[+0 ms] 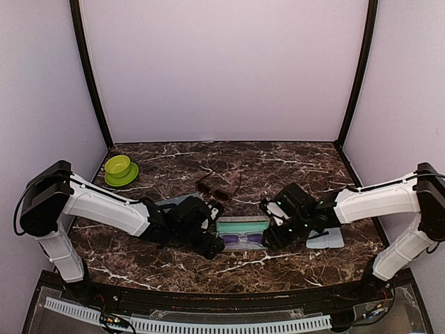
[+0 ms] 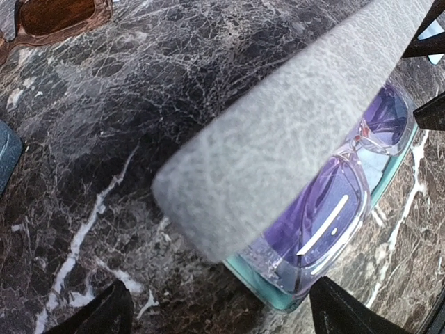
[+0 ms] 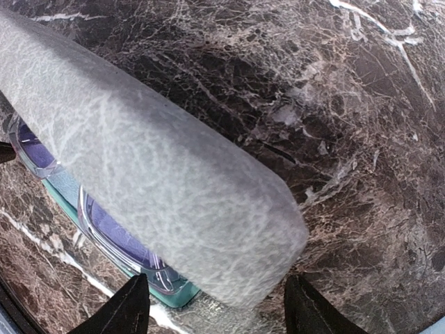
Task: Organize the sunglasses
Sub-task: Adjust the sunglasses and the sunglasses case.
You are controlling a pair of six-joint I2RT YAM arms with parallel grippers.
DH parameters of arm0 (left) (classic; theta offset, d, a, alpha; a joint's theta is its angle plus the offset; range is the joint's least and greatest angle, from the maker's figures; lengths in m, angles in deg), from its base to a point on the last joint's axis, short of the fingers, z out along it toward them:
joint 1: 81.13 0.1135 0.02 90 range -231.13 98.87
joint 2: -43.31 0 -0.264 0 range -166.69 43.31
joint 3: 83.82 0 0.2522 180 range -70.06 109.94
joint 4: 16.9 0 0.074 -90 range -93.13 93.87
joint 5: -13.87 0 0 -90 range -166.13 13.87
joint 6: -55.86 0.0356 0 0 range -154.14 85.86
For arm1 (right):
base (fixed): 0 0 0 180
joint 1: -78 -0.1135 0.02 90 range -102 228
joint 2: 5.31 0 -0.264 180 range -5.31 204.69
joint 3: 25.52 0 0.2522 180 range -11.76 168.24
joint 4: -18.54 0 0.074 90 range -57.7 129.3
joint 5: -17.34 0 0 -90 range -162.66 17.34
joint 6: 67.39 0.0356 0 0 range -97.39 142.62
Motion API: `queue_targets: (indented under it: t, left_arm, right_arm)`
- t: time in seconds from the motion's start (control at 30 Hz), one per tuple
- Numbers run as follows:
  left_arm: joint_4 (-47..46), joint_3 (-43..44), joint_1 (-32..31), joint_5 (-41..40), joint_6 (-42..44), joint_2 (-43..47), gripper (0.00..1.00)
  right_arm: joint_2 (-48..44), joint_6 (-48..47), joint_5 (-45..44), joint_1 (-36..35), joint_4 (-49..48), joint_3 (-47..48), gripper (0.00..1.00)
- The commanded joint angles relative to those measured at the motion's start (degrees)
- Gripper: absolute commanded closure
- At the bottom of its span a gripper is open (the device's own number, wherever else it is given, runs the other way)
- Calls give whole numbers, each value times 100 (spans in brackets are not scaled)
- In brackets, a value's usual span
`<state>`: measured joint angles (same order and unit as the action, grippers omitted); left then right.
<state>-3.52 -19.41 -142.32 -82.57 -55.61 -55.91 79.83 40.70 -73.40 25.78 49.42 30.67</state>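
The purple-tinted sunglasses (image 1: pixel 242 239) lie in an open case with a teal inside (image 1: pixel 242 224) at the table's middle. In the left wrist view its grey lid (image 2: pixel 292 132) stands raised over the purple lenses (image 2: pixel 334 195) and the teal base (image 2: pixel 271 289). My left gripper (image 1: pixel 215 243) is open at the case's left end, and its fingertips (image 2: pixel 111 313) straddle that corner without touching. My right gripper (image 1: pixel 272 233) is open at the right end, with the lid (image 3: pixel 160 181) between its fingertips (image 3: pixel 132 306) and the purple pair (image 3: pixel 118 236) under the lid. The reddish-brown sunglasses (image 1: pixel 214 189) (image 2: pixel 55 17) lie behind the case.
A green bowl (image 1: pixel 119 169) sits at the back left. A blue-grey case (image 1: pixel 170 203) (image 2: pixel 7 156) lies under my left arm. A light-blue cloth (image 1: pixel 327 239) lies under my right arm. Dark posts and pale walls close in the marble table (image 1: pixel 292 167).
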Motion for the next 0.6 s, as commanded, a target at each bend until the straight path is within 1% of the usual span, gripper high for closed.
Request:
queue_targets:
  t: [0.0,0.37,0.57]
  left_arm:
    - [-67,93,63,-9,-75,96,9]
    - [-12,155,81,98,-59,6,9]
    - [-131,-21,80,374,70,329,3]
  right_arm:
    - [-112,-27,-56,-33,4,90,33]
    - [-519,6,179,-8,-154,8,31]
    - [-855,38,232,94,-192,-62,28]
